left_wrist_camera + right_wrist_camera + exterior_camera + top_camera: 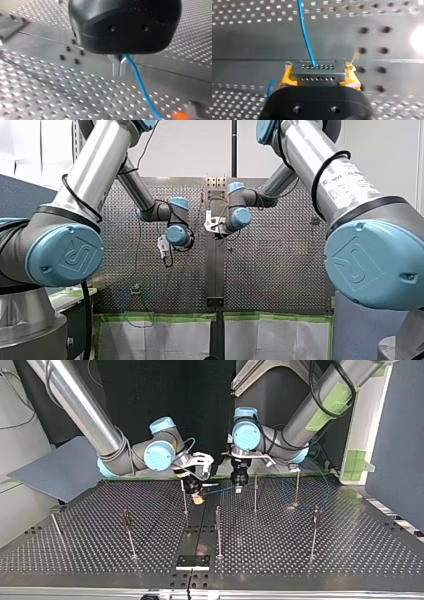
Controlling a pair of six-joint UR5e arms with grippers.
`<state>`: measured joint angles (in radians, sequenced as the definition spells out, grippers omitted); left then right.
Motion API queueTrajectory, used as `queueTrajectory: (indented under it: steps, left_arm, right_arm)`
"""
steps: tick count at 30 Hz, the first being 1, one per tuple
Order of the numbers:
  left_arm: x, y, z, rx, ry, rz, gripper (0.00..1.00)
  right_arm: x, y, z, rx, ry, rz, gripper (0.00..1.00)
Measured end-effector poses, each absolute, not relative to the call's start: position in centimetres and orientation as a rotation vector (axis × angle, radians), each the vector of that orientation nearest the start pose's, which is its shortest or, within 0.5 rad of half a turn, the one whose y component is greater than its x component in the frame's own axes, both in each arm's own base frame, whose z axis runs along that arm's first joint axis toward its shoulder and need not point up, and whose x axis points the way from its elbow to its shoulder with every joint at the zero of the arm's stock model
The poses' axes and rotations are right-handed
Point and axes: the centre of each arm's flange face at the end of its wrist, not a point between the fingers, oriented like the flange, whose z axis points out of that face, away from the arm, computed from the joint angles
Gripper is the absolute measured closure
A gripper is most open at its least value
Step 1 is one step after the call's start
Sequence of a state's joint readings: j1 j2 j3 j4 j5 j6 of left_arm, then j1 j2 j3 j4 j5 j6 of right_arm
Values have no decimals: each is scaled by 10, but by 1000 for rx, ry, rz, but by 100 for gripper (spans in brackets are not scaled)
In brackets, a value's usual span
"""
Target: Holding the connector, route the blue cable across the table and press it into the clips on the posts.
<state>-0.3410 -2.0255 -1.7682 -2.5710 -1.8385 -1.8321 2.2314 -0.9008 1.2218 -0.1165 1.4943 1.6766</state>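
My right gripper (219, 230) hangs just beside my left gripper (165, 253), both over the perforated table (280, 270).

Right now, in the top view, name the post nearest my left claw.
The post just to the view's right of my left claw; every other post stands clearly farther from it.

Grey metal connector (317, 71), blue cable (305, 32) entering one hole
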Motion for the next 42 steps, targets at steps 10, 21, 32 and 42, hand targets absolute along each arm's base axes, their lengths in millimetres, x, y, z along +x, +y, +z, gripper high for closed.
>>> queueTrajectory:
  steps: [10, 21, 32, 42]
  left_arm:
    - [507, -295, 239, -134, 1624, -243, 98]
    - [494, -290, 295, -145, 1551, -268, 98]
    - [480, -285, 348, -155, 1474, -305, 98]
    - [469, -288, 389, -128, 1403, -384, 98]
  right_arm:
    - [540, -463, 310, -2486, 1304, -2229, 100]
    - [525, -448, 373, -2437, 1292, -2326, 100]
    - [509, -429, 433, -2378, 1268, -2435, 100]
    - [496, -407, 488, -2297, 1208, -2568, 100]
